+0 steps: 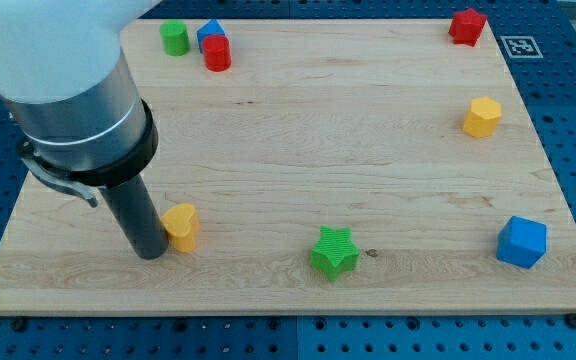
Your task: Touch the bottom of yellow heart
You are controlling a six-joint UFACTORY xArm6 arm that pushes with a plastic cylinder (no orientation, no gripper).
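— Pale wooden board (288, 130) on blue pegboard, and at its bottom-left, my tip (151, 254) is planted down, right against the left side of the yellow heart-shaped block (181, 225)!

— Nothing pinched; it's a bare rod. Further right?

— Green cylinder (175, 37), blue block (209, 33) and red cylinder (217, 53) near the top-left corner. Green star (334, 251) by the bottom edge.

— And the right edge?

— Red block (467, 25) top corner, yellow hexagonal block (482, 116) below, blue cube (521, 241) bottom-right.

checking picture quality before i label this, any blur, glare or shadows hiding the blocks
Camera view: evenly lit, sharp across the board, no glare; only small soft shadows under blocks like the green star; the pale arm housing is close and slightly soft; my tip sits against the yellow heart, at its left.
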